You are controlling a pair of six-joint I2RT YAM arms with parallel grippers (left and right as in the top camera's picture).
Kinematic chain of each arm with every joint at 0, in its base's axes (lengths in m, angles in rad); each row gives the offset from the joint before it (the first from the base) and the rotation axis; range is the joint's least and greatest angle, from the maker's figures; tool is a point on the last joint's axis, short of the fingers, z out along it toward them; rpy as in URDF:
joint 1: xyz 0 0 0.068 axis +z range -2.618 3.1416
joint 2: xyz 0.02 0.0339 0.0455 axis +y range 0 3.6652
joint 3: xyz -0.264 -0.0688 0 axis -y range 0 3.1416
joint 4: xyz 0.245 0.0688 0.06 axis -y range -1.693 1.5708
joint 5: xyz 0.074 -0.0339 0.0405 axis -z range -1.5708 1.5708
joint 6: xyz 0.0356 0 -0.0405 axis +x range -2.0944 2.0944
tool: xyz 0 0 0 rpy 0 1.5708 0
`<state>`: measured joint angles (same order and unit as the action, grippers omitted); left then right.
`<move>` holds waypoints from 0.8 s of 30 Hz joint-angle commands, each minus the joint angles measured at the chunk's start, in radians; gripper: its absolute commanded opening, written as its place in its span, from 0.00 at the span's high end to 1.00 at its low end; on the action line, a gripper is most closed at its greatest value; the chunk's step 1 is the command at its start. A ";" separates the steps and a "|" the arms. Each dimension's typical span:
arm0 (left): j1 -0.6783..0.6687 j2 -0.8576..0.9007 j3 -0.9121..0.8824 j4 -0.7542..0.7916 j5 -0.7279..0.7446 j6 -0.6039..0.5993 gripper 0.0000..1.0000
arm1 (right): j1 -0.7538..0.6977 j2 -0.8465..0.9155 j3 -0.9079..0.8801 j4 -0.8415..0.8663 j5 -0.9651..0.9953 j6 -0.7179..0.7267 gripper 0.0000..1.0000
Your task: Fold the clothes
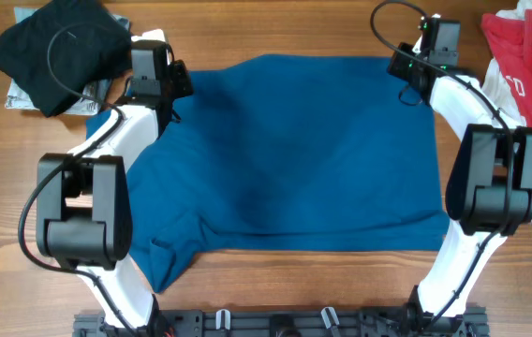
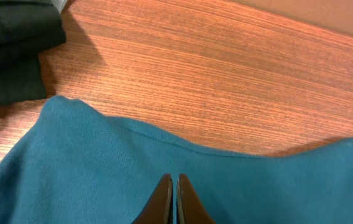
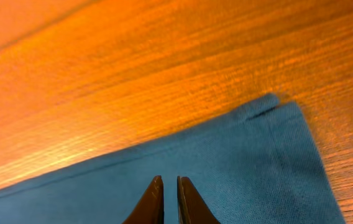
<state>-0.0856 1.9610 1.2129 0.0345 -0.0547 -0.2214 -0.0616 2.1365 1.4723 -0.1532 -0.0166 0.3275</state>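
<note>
The blue shirt (image 1: 294, 159) lies spread flat across the middle of the wooden table. My left gripper (image 1: 176, 84) is at its far left corner. In the left wrist view its jaws (image 2: 174, 182) are pressed together above the blue fabric (image 2: 71, 162), which rises slightly off the table there. My right gripper (image 1: 408, 71) is at the far right corner. Its jaws (image 3: 170, 182) are nearly together above the fabric (image 3: 257, 162), a little inside the hem. The shirt's far edge runs fairly straight between the two grippers. Collar and buttons are not visible.
A black garment (image 1: 60, 47) is bunched at the far left corner of the table, close to my left gripper; it also shows in the left wrist view (image 2: 9, 37). A red-and-white garment (image 1: 528, 65) lies along the right edge. Bare wood (image 1: 294, 28) lies beyond the shirt.
</note>
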 commanded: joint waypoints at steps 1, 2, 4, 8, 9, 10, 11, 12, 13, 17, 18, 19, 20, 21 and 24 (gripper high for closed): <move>0.003 0.066 0.007 0.057 -0.035 0.002 0.96 | 0.005 0.045 0.017 0.020 0.028 -0.013 0.91; 0.004 0.087 0.007 0.078 -0.048 0.002 0.96 | 0.005 0.051 0.017 0.019 0.028 -0.013 0.91; 0.010 0.138 0.007 0.121 -0.048 0.001 0.96 | 0.005 0.063 0.017 0.019 0.031 -0.013 0.90; 0.016 0.224 0.007 0.144 -0.047 0.002 0.96 | 0.005 0.093 0.017 0.021 0.046 -0.010 0.90; 0.018 0.238 0.007 0.153 -0.048 0.002 0.96 | 0.005 0.097 0.017 0.026 0.047 -0.010 0.90; 0.024 0.246 0.007 0.165 -0.048 0.002 0.96 | 0.005 0.099 0.015 0.023 0.077 -0.013 0.90; 0.032 0.247 0.007 0.168 -0.048 0.002 0.96 | 0.005 0.099 0.011 0.023 0.111 -0.014 0.91; 0.046 0.247 0.007 0.167 -0.048 0.001 0.96 | 0.002 0.106 0.011 0.022 0.129 -0.014 0.91; 0.060 0.247 0.007 0.164 -0.048 0.001 0.96 | -0.004 0.116 0.011 0.022 0.129 -0.024 0.91; 0.101 0.248 0.007 0.164 -0.048 0.002 0.96 | -0.045 0.192 0.011 0.013 0.130 -0.039 0.90; 0.107 0.248 0.007 0.164 -0.048 0.002 0.96 | -0.061 0.206 0.011 0.010 0.130 -0.039 0.90; 0.111 0.248 0.007 0.166 -0.048 0.002 0.96 | -0.072 0.211 0.011 0.007 0.130 -0.039 0.91; 0.115 0.248 0.007 0.172 -0.048 0.002 0.96 | -0.089 0.214 0.011 0.003 0.134 -0.039 0.91; 0.117 0.248 0.007 0.175 -0.048 0.002 0.96 | -0.098 0.214 0.011 0.000 0.134 -0.040 0.91; 0.123 0.248 0.007 0.188 -0.112 0.002 0.96 | -0.134 0.214 0.012 -0.027 0.175 -0.046 0.95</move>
<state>0.0162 2.1693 1.2224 0.2264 -0.0910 -0.2214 -0.1349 2.2704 1.5146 -0.1287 0.0750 0.3050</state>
